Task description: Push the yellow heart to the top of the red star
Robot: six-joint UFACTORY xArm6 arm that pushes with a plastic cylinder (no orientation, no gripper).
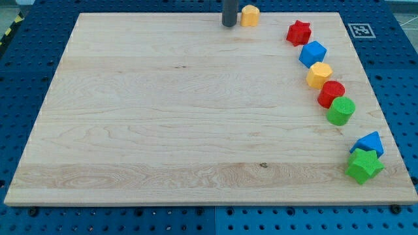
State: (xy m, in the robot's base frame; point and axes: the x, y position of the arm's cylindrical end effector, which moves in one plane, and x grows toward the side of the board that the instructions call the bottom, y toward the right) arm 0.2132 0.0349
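- The tip point(229, 25) stood at the board's point(163, 130) top edge, touching or just beside the left side of the yellow heart point(249, 15).
- It was a bare rod, gripping nothing.
- The red star point(298, 32) lay to the heart's right and slightly lower, apart from it.
- Below the star a curved row ran down the right side: blue cube point(313, 53), yellow hexagon point(319, 75), red cylinder point(331, 93), green cylinder point(341, 110).
- Near the bottom right a blue block point(369, 142) touched a green star point(364, 166).
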